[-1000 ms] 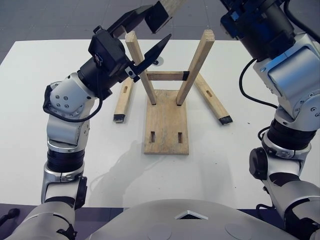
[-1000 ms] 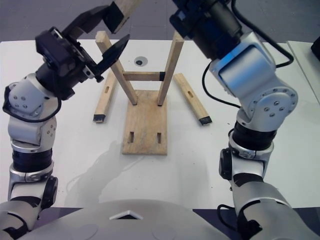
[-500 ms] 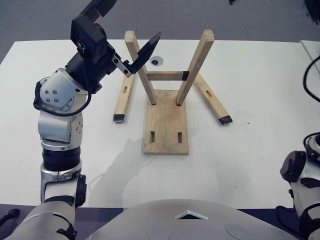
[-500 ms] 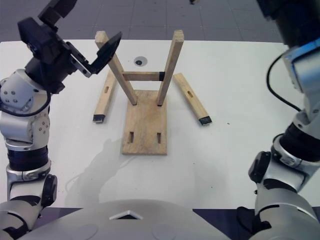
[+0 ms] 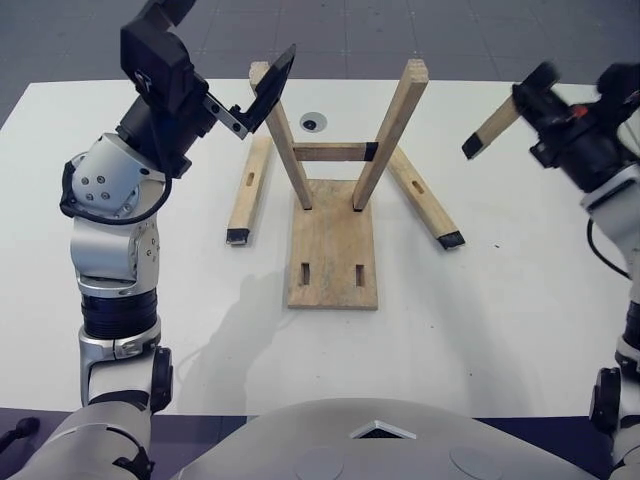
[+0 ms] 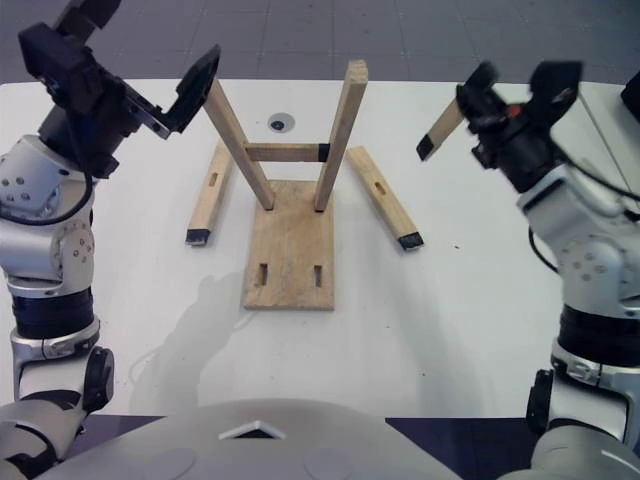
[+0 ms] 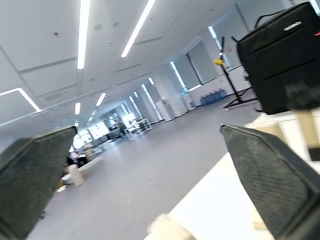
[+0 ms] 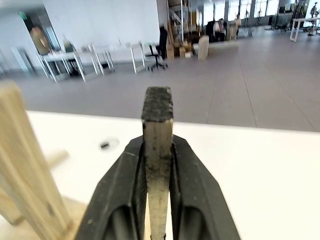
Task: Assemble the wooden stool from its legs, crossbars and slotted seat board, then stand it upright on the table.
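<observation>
Apparently two legs [image 5: 283,140] in seat board [image 5: 333,270]

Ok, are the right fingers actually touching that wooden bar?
Touching. Right wrist view shows both fingers pressed against either side of the bar.

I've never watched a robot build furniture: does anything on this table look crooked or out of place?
Nothing broken or spilled. The stool is just half built: the seat board lies flat with two legs standing in it, its two near slots are empty, and two more legs lie loose beside it.
</observation>
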{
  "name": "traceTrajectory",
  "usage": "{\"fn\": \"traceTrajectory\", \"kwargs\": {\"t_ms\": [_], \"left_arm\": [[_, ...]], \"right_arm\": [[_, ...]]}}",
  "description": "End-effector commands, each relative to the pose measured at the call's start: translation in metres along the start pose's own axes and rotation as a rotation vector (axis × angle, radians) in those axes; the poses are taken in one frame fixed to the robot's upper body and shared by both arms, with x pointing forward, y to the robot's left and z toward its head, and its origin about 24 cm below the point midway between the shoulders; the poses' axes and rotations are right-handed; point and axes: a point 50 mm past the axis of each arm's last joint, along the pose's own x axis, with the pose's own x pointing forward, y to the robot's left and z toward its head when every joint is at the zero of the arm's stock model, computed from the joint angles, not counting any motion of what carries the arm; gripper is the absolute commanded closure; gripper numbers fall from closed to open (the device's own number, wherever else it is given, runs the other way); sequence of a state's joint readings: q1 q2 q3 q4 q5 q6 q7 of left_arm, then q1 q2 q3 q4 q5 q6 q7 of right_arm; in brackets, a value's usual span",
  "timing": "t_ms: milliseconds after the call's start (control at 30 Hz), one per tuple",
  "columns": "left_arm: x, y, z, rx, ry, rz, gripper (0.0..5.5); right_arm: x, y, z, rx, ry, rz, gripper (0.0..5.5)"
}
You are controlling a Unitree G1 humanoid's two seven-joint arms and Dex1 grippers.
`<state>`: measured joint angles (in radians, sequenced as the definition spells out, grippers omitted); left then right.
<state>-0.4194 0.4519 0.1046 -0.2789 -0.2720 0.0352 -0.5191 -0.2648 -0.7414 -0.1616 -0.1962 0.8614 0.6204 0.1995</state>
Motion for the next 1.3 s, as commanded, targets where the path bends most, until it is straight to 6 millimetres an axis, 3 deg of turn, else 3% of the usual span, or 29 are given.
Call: {"fn": "traceTrajectory", "kwargs": {"t_ms": [33,367,700,933,1133,1300], "left_arm": [[0.005,0.016,0.007,0.043,-0.038,0.086,0.1],[0.005,0.013,0.002,0.036,-0.027,0.077,0.1],[0.002,0.012,-0.001,0.033,-0.009,0.079,0.1],[0.002,0.011,-0.003,0.033,0.0,0.08,0.1],[0.001,0.01,-0.004,0.03,0.011,0.079,0.1],[0.0,0.009,-0.006,0.028,0.017,0.083,0.1]], "right_arm": [[0.017,0.007,-0.018,-0.034,0.039,0.048,5.08],[0.043,0.017,-0.03,-0.025,0.045,0.101,5.08],[0.05,0.018,-0.059,0.002,0.133,0.104,5.08],[0.043,0.017,-0.082,-0.045,0.245,0.057,5.08],[0.037,0.017,-0.059,-0.023,0.171,0.045,5.08],[0.015,-0.004,-0.044,-0.066,0.165,-0.038,5.08]]}}
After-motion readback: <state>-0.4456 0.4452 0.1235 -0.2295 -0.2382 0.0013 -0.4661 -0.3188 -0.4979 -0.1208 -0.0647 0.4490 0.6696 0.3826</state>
